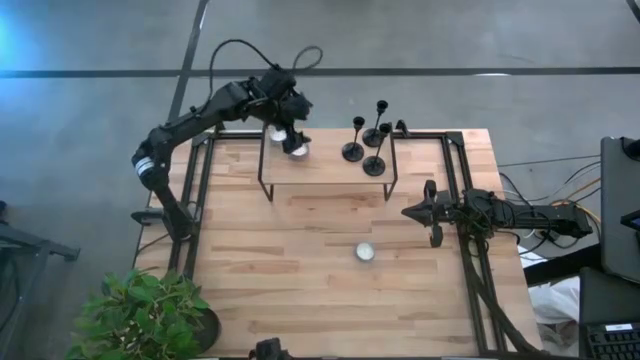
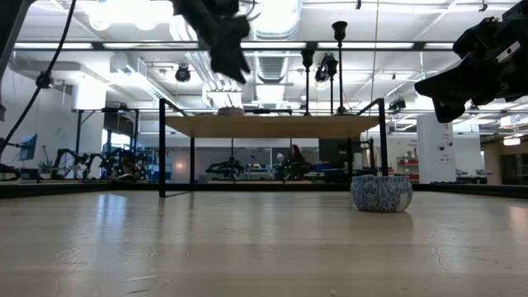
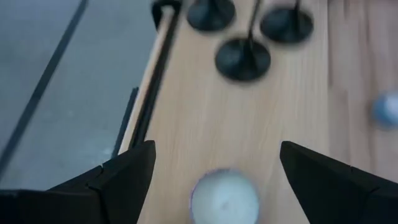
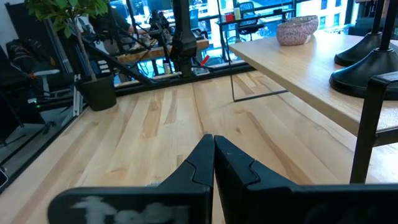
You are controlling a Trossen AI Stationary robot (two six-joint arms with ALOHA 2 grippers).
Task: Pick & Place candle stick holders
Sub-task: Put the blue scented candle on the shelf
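Three black candle stick holders (image 1: 353, 150) (image 1: 375, 135) (image 1: 375, 165) stand on their round bases on a raised wooden shelf (image 1: 325, 175) at the table's far side. The left wrist view shows their bases (image 3: 242, 59). My left gripper (image 1: 287, 133) hangs open above the shelf's left part, over a small white round cup (image 3: 225, 198), clear of it in the low view (image 2: 227, 49). My right gripper (image 1: 415, 212) waits shut, level, above the table's right side (image 4: 214, 149).
A small blue-and-white bowl (image 1: 365, 252) (image 2: 381, 192) sits on the table in front of the shelf. The shelf stands on thin black legs (image 2: 162, 148). A potted plant (image 1: 145, 315) is at the near left corner. Bare wood lies in the table's near half (image 1: 290, 300).
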